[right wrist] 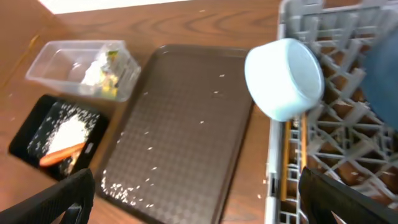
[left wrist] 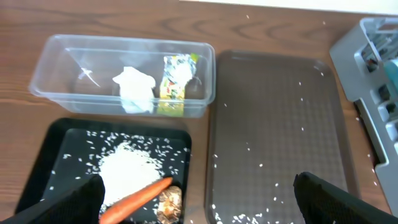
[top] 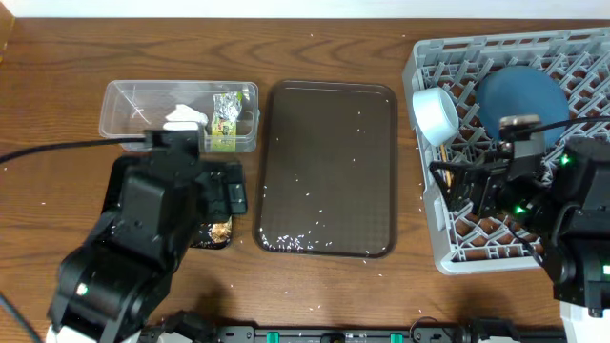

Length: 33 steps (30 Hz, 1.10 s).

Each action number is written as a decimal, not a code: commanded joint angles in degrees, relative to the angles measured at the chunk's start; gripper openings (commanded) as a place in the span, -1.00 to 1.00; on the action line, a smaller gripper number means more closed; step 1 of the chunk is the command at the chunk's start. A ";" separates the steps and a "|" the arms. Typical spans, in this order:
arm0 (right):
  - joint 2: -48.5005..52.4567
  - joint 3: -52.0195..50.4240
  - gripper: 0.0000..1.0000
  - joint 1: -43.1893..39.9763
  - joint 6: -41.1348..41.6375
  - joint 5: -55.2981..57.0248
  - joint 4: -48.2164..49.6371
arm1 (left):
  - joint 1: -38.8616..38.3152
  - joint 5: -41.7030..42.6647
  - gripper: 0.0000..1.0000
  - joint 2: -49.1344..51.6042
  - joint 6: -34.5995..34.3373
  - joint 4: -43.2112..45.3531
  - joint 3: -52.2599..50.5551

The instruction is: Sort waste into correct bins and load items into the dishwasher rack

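Observation:
The clear tub (top: 124, 100) (left wrist: 56, 62) (right wrist: 50, 59) holds the white tissue (left wrist: 134, 89) and the yellow-green wrapper (left wrist: 175, 84). The black tray (left wrist: 56, 155) (right wrist: 31, 127) holds a rice pile (left wrist: 127, 165), the carrot (left wrist: 140, 194) and the brown lump (left wrist: 169, 203). The grey rack (top: 572, 52) (right wrist: 323, 28) holds the blue plate (top: 519, 100), the white bowl (top: 437, 114) (right wrist: 285, 78) and the chopsticks (right wrist: 286, 158). My left gripper (left wrist: 198, 199) is open and empty over the black tray's right edge. My right gripper (right wrist: 196, 193) is open and empty at the rack's left edge. The cups are out of view.
The dark brown serving tray (top: 329, 167) (left wrist: 280, 124) (right wrist: 180, 118) lies between the bins and the rack, with loose rice grains (top: 286, 240) along its near edge and a few scattered on the wooden table (top: 315, 48).

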 commanded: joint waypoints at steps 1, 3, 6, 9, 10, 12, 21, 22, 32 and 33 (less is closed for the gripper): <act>-0.11 0.63 0.98 2.10 -1.11 -0.52 0.22 | 0.28 -2.62 0.96 -0.79 0.79 -0.24 0.31; -0.11 0.63 0.98 2.60 -0.98 -0.52 0.70 | 0.28 -2.62 0.96 -0.83 0.79 -0.35 0.31; -0.11 0.63 0.99 2.69 -0.52 -0.81 0.81 | 0.28 -2.60 0.95 -0.63 0.79 -0.42 0.31; -0.11 0.63 0.98 2.69 2.95 -1.01 0.13 | 0.28 -2.60 0.96 -0.46 0.79 -0.44 0.31; -0.11 0.63 0.99 2.69 4.39 -1.03 -0.13 | 0.28 -2.60 0.96 -0.39 0.79 -0.42 0.31; -0.11 0.63 0.98 2.69 7.74 -1.03 -0.92 | 0.28 -2.60 0.96 -0.35 0.79 -0.44 0.31; -2.14 0.70 0.99 1.92 5.29 0.50 -4.66 | 0.28 -2.60 0.96 -0.35 0.79 -0.44 0.31; -2.91 0.70 0.99 1.95 2.82 0.48 -4.68 | 0.28 -2.60 0.96 -0.35 0.79 -0.44 0.31; -13.53 0.09 0.99 3.67 -30.16 0.63 -3.17 | 0.28 -2.62 0.95 -0.35 0.79 -0.44 0.31; -14.80 -0.72 0.98 3.67 -31.47 0.85 -2.43 | 0.28 -2.62 0.96 -0.35 0.79 -0.42 0.31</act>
